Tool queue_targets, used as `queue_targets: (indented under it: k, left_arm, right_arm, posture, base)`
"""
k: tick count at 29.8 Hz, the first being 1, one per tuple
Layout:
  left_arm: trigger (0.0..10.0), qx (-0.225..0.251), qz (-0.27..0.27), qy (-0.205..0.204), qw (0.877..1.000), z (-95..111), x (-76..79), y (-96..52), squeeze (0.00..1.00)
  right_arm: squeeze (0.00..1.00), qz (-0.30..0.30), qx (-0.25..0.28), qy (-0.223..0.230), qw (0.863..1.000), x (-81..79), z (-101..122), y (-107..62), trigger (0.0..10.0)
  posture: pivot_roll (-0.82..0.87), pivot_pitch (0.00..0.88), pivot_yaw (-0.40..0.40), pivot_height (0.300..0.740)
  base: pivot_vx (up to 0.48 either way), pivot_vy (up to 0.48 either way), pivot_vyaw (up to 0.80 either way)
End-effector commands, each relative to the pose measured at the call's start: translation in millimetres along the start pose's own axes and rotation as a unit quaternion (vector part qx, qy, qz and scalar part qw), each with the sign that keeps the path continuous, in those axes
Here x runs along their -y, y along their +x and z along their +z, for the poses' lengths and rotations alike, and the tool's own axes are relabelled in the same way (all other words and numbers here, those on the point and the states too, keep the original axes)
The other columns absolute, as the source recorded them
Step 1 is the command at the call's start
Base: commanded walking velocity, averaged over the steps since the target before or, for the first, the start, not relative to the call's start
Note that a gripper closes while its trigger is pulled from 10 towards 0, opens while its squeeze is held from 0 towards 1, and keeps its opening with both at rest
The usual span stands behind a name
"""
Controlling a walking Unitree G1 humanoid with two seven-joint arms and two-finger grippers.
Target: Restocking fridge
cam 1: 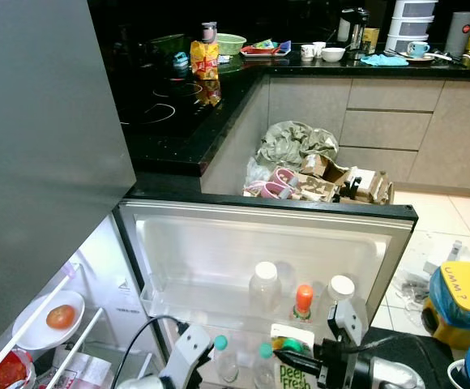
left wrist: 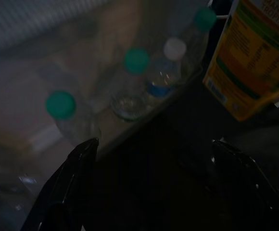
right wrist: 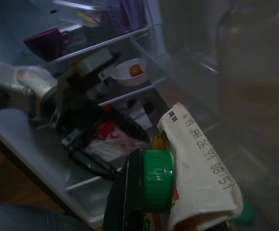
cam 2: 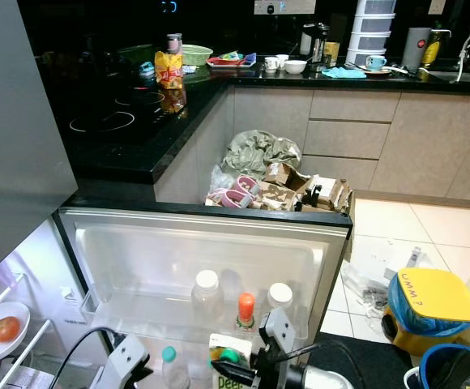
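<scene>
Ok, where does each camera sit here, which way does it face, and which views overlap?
Left eye view: on the head, looking down at the open white fridge door; both arms at the bottom edge.
Right eye view: the same scene, slightly offset.
Left wrist view: looks along the left gripper, jaws open, at clear green-capped bottles.
Right wrist view: looks along the right gripper, shut on the green-capped juice carton; the left arm shows.
All share the carton.
</scene>
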State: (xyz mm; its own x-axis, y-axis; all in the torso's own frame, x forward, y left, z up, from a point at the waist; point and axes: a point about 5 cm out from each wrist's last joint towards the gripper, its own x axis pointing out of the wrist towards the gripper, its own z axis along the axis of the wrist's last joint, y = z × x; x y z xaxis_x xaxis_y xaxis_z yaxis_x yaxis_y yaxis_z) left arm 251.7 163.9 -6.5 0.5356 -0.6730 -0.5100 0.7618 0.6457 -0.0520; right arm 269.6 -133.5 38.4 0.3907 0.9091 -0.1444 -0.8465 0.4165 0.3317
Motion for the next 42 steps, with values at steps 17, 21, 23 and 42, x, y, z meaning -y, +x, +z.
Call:
queue_targets:
  k: [17,21,23,42]
  left_arm:
    - [10.0,-0.005,0.130,-0.079,0.988,-20.1,-0.3,-3.0,0.00]
    - [10.0,-0.001,0.130,-0.079,0.988,-19.2,3.4,-0.8,0.00]
    - [10.0,0.002,0.129,-0.079,0.988,-18.0,5.0,0.8,0.00]
    - [10.0,-0.006,0.160,-0.085,0.983,-23.2,9.8,3.8,0.00]
  right_arm:
    - [0.00,-0.245,-0.013,-0.096,0.965,28.8,-0.8,-4.6,10.0]
    - [0.00,-0.298,0.025,-0.115,0.947,40.7,16.9,-16.0,10.0]
    - [0.00,-0.349,0.046,-0.131,0.927,51.4,31.4,-26.5,10.0]
    - [0.00,-0.398,-0.008,-0.063,0.915,58.0,7.3,-29.2,10.0]
  posture:
    - [-0.04,0.068,0.010,0.740]
    - [-0.05,0.067,0.015,0.740]
    - [-0.05,0.063,0.018,0.740]
    - [-0.05,0.047,0.018,0.740]
  base:
    - [0.000,0.000,0.00]
    - [0.000,0.000,0.00]
    - [0.000,0.000,0.00]
    - [0.000,0.000,0.00]
